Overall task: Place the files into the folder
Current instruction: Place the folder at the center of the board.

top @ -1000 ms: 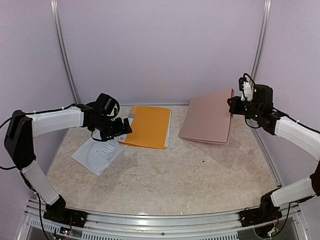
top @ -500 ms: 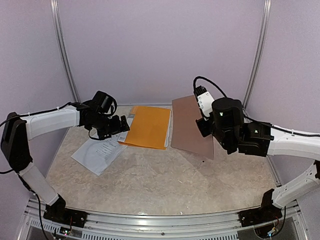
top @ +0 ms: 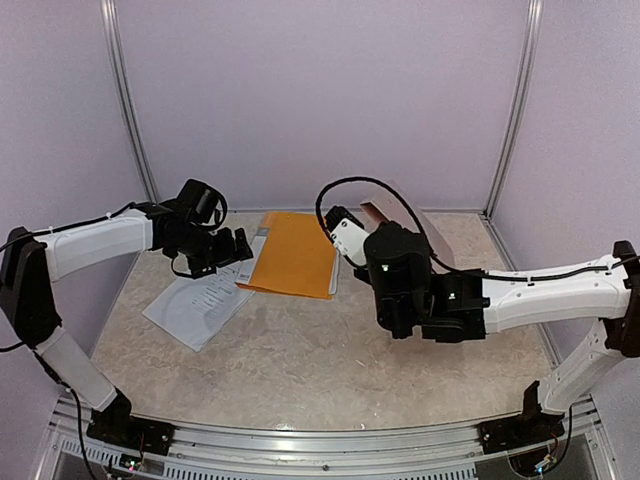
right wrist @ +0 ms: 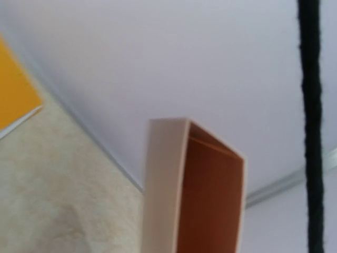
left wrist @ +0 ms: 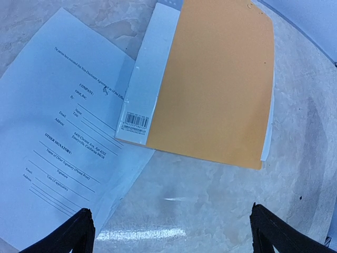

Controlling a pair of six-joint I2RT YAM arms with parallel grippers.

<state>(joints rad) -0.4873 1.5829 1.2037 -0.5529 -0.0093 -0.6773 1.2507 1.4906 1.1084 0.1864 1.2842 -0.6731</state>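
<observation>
A white printed sheet of the files lies at the table's left, part of it under an orange cover. The left wrist view shows this sheet and the orange cover, which has a white barcoded strip along its edge. My left gripper hovers over them, open, with only bare table between its fingertips. My right gripper is shut on the taupe folder, lifted off the table near the centre. In the right wrist view the folder stands on edge, its brown inside showing; the fingers are hidden.
Marbled tabletop with lilac walls on three sides and metal corner posts. The right arm's long white forearm stretches across the right half of the table. A black cable hangs past the right wrist camera.
The right arm has swung from the far right to the centre, carrying the taupe folder up off the table. The left gripper has drifted slightly left, still open.
</observation>
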